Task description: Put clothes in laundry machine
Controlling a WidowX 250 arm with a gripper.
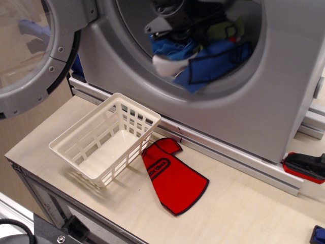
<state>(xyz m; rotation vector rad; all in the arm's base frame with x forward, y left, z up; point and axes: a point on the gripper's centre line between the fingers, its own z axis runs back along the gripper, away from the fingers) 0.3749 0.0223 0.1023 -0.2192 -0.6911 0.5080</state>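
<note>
Inside the laundry machine point(284, 91) opening, tool point(175, 35) clamped on bundled clothes point(203, 63).

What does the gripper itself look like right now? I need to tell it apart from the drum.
The gripper shows only as a dark grey-to-black blocky body with black angular brackets near the top of the washer's opening. It is motion-blurred; no cables, markings or finger shapes are discernible.

One laundry machine point(284, 91), one basket point(104, 145), several clothes point(172, 178)

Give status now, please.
Gripper inside washer opening, shut on blue garment. Red garment on table beside basket. Nothing blocking.
</note>
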